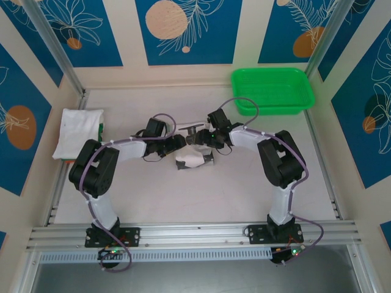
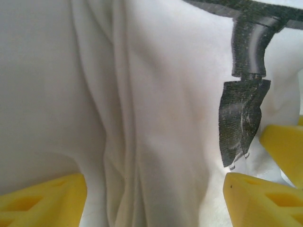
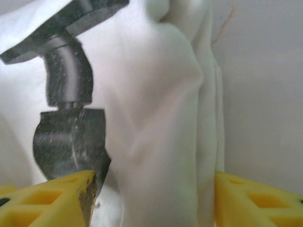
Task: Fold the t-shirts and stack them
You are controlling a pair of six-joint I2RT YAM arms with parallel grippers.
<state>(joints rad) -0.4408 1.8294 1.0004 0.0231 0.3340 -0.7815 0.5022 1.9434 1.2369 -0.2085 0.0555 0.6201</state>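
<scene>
Left wrist view, nearest first: the left gripper (image 2: 151, 201) has its yellow fingertips (image 2: 42, 201) spread wide at the bottom corners. A long ridge of the white t-shirt (image 2: 156, 118) runs up between them, and neither tip presses it. The cloth covers whatever lies beneath. Further up on the right a dark print shows on the cloth, its upper end cut off by the frame edge.

Right wrist view: the right gripper (image 3: 154, 201) also stands spread, straddling a thick fold of the same shirt. The fold's edge reaches the right-hand tip (image 3: 255, 198), but I cannot tell whether it is pinched. The shirt's dark print shows beside the left-hand tip.

Top view gives the layout that the close views lack. Both arms reach from the near edge and meet over the bunched shirt at mid-table (image 1: 122, 195), and their grippers hide only part of it. A folded t-shirt (image 1: 78, 131) lies at the left edge. A green basket (image 1: 272, 91) sits in the far right corner, well apart.
</scene>
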